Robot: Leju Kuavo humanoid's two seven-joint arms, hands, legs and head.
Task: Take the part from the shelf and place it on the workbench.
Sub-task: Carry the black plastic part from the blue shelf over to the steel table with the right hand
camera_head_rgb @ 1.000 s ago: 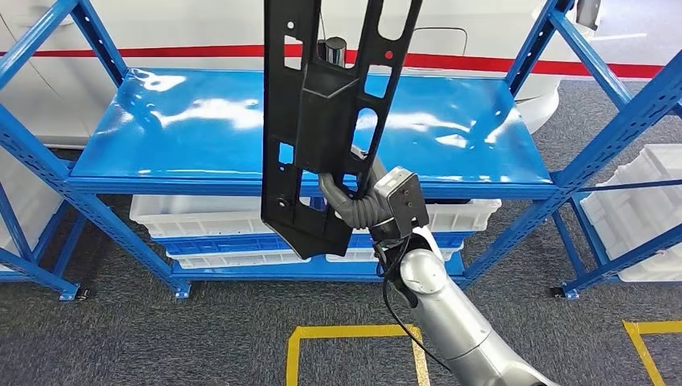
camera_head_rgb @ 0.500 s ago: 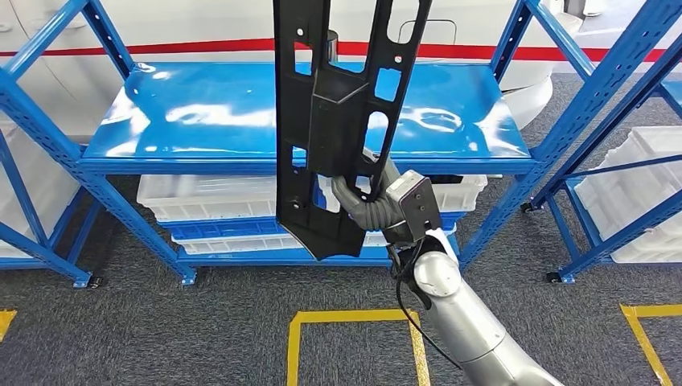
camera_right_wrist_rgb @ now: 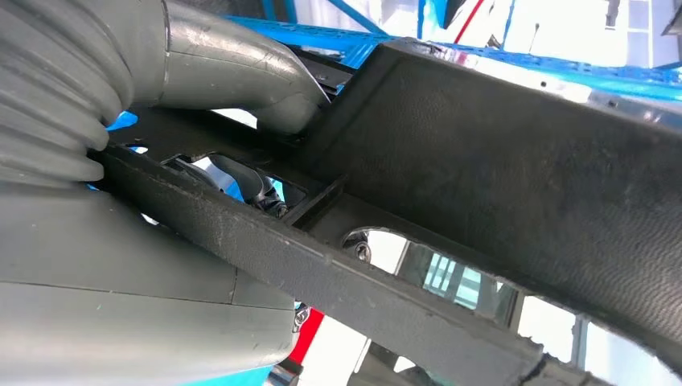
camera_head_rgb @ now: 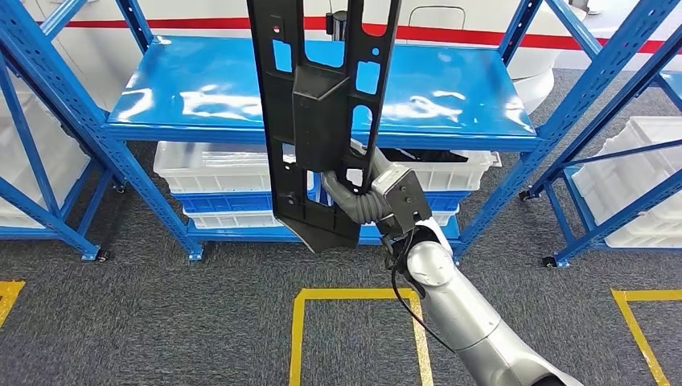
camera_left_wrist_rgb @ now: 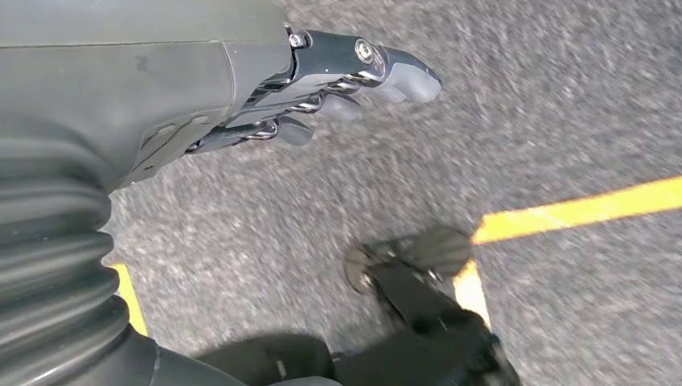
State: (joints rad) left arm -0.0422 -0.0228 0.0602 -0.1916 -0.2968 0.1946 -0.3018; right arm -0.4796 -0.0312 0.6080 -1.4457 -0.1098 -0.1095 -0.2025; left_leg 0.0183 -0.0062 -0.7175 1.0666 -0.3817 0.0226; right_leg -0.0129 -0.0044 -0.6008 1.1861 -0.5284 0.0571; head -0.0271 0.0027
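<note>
A long black plastic part (camera_head_rgb: 318, 121) with cut-out slots stands upright in the middle of the head view, in front of the blue shelf (camera_head_rgb: 201, 88). My right hand (camera_head_rgb: 366, 197) grips it near its lower end, thumb hooked through a slot. Up close in the right wrist view, the grey thumb (camera_right_wrist_rgb: 241, 76) presses on the black part (camera_right_wrist_rgb: 499, 161) and darker fingers show through an opening. My left hand (camera_left_wrist_rgb: 322, 72) hangs over grey carpet with its fingers extended and nothing in them.
White bins (camera_head_rgb: 217, 165) sit on the shelf's lower level, one holding dark parts (camera_head_rgb: 426, 157). Another blue rack with a white bin (camera_head_rgb: 635, 185) stands at the right. Yellow tape lines (camera_head_rgb: 354, 296) mark the grey carpet in front. A white vehicle body with a red stripe lies behind.
The whole scene has shifted: the shelf looks farther off and more floor shows, so the camera moved back and turned. The part stays upright in my right hand, now slightly more to the left.
</note>
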